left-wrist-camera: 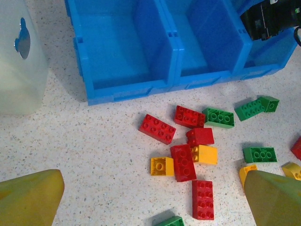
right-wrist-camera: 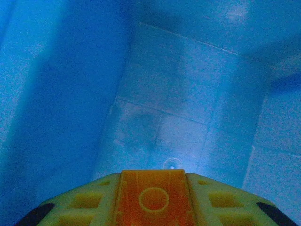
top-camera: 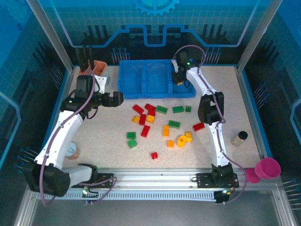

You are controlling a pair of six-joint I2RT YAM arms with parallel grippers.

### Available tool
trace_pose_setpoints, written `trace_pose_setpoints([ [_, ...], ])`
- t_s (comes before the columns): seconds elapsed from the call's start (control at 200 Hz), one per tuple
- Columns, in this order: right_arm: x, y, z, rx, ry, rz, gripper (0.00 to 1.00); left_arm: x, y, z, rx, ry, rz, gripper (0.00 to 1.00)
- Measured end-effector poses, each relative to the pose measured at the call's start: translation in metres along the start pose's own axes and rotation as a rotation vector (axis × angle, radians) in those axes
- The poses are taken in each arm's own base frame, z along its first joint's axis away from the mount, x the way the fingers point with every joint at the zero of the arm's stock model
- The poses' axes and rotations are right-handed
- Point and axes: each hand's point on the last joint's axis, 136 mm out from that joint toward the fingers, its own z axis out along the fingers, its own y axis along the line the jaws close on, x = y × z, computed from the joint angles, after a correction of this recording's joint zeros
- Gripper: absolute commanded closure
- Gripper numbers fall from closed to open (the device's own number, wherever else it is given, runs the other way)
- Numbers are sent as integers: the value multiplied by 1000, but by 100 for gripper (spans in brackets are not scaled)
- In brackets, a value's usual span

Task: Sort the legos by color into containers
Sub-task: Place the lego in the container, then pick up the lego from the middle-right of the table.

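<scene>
The right pincer [right-wrist-camera: 153,209] clenches an orange brick [right-wrist-camera: 151,188], which looks light, rigid and slick and is likely best pinched across its flat sides. The bare floor of the right compartment [right-wrist-camera: 188,108] lies below it. The left pincer [left-wrist-camera: 151,201] hangs spread wide; its camera adds the loose legos [left-wrist-camera: 182,162] scattered just ahead, the blue tray [left-wrist-camera: 127,92] beyond them.

Top view is looking down from six o'clock, sharing the tray [top-camera: 143,93] and legos [top-camera: 145,131] with left wrist, facing twelve; right wrist is peering closely inside.
</scene>
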Motion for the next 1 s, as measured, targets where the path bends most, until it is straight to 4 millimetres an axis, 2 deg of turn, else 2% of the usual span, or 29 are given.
trace_pose_setpoints([
  [0.1, 0, -2, 0, 1, 1, 4, 53, 0, 0, 0, 0, 0, -2, 1],
  [0.215, 2, -3, 1, 0, 5, 6, 49, 1, 1, 3, -1, 8, -4, 1],
  [0.4, 9, 0, -4, -17, 24, 3, 51, 2, 2, 6, -2, 17, -8, 1],
  [0.53, 16, 4, -29, -42, 32, 2, 51, 2, 1, 6, 2, 17, -18, 1],
  [0.645, 32, 5, -75, -56, 29, 13, 49, 1, 0, 6, 5, 11, -22, 1],
  [0.756, 64, 4, -125, -54, 29, 67, 45, 1, -1, 6, 6, 11, -21, 0],
  [0.846, 103, 1, -160, -35, 39, 158, 38, 0, -1, 6, 7, 5, -18, 1],
  [0.921, 142, 1, -176, -19, 56, 254, 34, -1, -2, 7, 10, 1, -15, 1],
  [1.001, 186, 4, -181, 7, 108, 346, 34, -1, -3, 8, 13, 4, -14, 1],
])
